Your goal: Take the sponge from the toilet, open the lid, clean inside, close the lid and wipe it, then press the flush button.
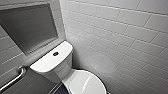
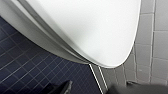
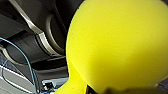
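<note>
- Grips the sponge (image 3: 117, 42) in the right gripper (image 3: 117, 90), by my reading. Hangs bright yellow in the air, hard against the wrist camera and clear of the toilet (image 1: 65, 75), with the robot's own dark body (image 3: 27, 37) and a blue cable (image 3: 29, 72) behind.
- Cannot tell spread from pressed together for the left gripper (image 2: 86, 90). Looks down at close range on the curved rim of the lid (image 2: 95, 30), over dark blue floor tiles (image 2: 30, 70).
- Puts the left arm nearer the lid than the right, judging from that closeness. Keeps the sponge-bearing right arm back by the robot's body.
- Shows the lid at 6 o'clock in the head view, down flat on the bowl and not yet opened, long axis running from 10 o'clock at the tank toward 4 o'clock.
- Sets the sponge, as a judgement, on the robot's side of the lid, roughly 6 o'clock from it and apart from it.
- Farther off, at 8 o'clock: the tank top (image 1: 47, 62) with the flush button (image 1: 55, 53).
- Farthest: a grab bar (image 1: 15, 77) at 8 o'clock, a framed grey panel (image 1: 28, 26) at 10 o'clock, and white wall tiles (image 1: 120, 32) from 12 round to 4 o'clock.
</note>
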You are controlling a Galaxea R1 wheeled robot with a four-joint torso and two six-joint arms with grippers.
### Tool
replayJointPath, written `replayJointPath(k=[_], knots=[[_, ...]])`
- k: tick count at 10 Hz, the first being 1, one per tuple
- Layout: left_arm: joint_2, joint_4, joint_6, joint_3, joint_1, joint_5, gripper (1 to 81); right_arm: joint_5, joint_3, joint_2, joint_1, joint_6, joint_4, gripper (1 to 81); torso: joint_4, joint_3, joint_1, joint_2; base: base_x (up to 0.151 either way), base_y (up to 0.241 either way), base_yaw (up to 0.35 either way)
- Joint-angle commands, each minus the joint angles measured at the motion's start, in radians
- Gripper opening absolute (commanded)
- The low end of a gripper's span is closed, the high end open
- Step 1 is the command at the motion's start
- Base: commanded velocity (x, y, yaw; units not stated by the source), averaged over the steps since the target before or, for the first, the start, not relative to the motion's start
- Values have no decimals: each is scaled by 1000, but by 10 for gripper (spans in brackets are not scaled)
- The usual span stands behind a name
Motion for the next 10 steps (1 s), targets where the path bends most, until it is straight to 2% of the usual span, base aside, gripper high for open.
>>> replayJointPath(k=[1, 10], knots=[[24, -15, -57, -43, -102, 27, 811, -88, 9, -8, -27, 1, 2, 10, 0, 0, 0, 0, 0, 0, 0], [122, -92, -69, -189, -160, 27, 811, -88, 16, -1, -24, 6, 2, 10, 0, 0, 0, 0, 0, 0, 0]])
